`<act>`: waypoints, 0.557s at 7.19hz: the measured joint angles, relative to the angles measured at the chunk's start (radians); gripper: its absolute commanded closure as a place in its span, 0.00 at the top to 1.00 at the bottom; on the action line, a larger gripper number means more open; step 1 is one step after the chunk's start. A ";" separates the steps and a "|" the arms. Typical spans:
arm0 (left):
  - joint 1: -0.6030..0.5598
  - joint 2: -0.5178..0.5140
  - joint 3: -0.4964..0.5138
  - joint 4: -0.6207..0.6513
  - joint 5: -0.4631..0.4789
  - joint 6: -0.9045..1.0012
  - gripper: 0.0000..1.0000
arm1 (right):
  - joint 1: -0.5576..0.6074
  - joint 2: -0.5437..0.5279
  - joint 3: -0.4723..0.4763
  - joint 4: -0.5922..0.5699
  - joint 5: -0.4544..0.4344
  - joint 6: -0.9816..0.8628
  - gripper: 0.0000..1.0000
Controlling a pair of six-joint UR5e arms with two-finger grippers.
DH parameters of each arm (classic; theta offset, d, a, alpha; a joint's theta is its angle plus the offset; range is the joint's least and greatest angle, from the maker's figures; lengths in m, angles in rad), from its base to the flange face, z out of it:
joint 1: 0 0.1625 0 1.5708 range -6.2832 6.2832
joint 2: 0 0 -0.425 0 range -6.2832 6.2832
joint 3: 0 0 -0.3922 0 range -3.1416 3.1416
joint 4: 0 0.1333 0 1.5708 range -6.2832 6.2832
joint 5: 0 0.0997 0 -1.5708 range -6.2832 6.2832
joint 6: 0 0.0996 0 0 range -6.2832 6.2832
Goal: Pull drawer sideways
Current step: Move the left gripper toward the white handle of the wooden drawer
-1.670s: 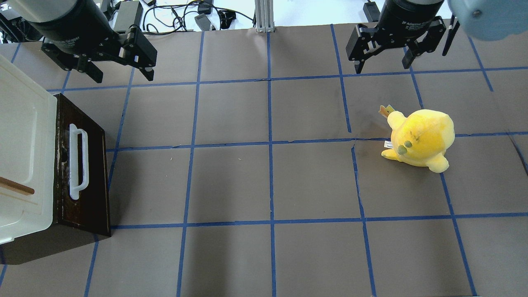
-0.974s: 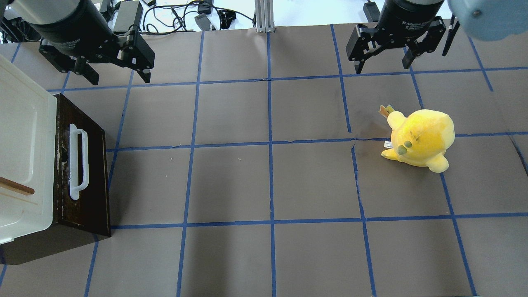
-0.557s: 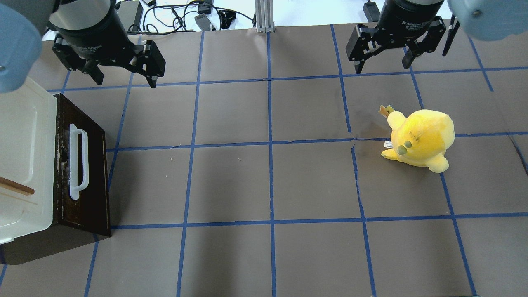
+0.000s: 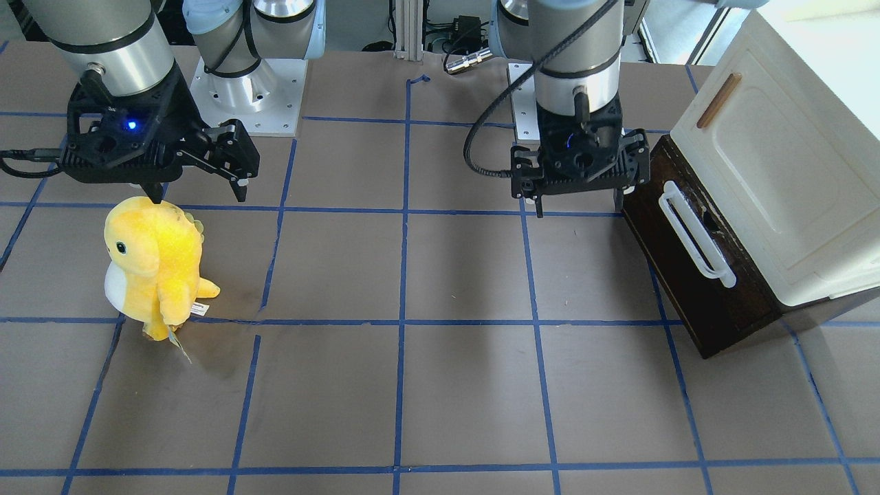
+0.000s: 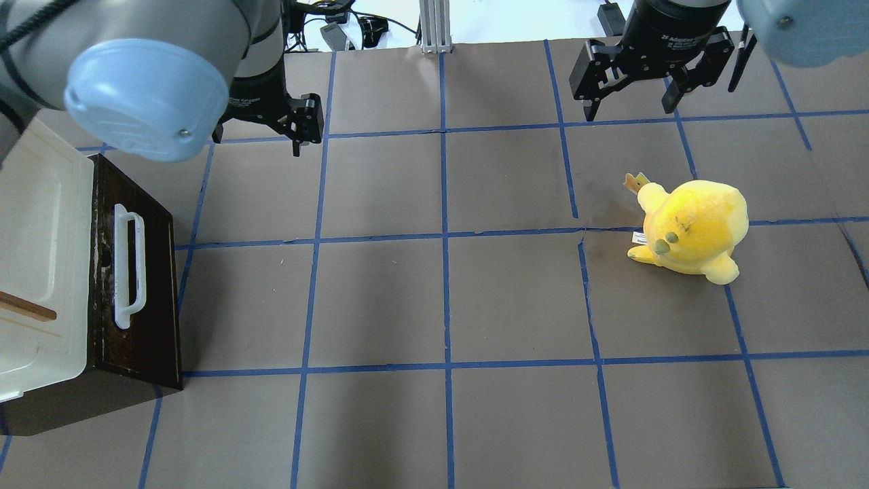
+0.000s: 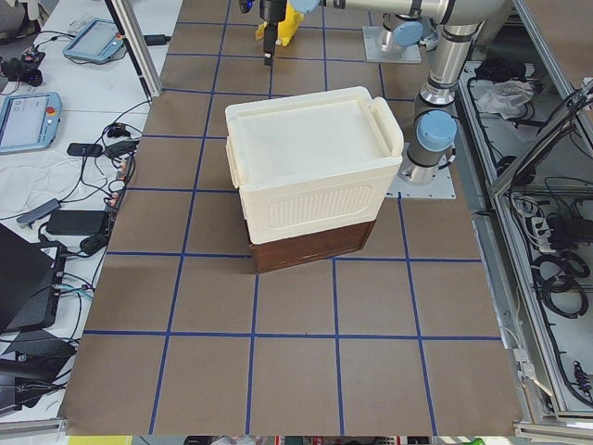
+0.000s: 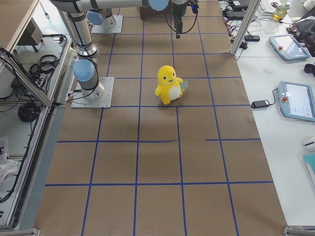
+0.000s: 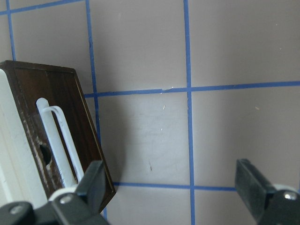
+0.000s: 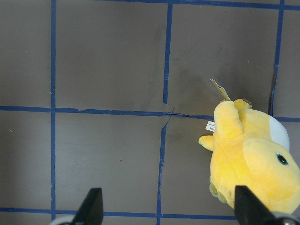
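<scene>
Now our left gripper (image 4: 577, 206) hangs wide open and empty just beside the drawer (image 4: 729, 309), closed at the table's left end; its white handle (image 4: 696, 237) runs away from our base.

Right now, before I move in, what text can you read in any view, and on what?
"2F Adaptive" on the body of the right gripper; the rest is cut off.
Left gripper: white print, too blurred to read.
White tag on the plush toy: too small to read.
Drawer: no text.
</scene>
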 measured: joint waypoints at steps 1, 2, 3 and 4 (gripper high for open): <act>-0.016 -0.039 -0.030 0.017 0.089 -0.025 1.00 | 0.000 0.000 0.000 0.000 0.000 0.000 1.00; -0.028 -0.077 -0.063 0.027 0.180 -0.057 1.00 | 0.000 0.000 0.000 0.000 0.000 0.000 1.00; -0.035 -0.111 -0.096 0.034 0.264 -0.093 1.00 | 0.000 0.000 0.000 0.000 0.000 0.000 1.00; -0.038 -0.138 -0.131 0.036 0.363 -0.115 1.00 | 0.000 0.000 0.000 0.000 0.000 -0.001 1.00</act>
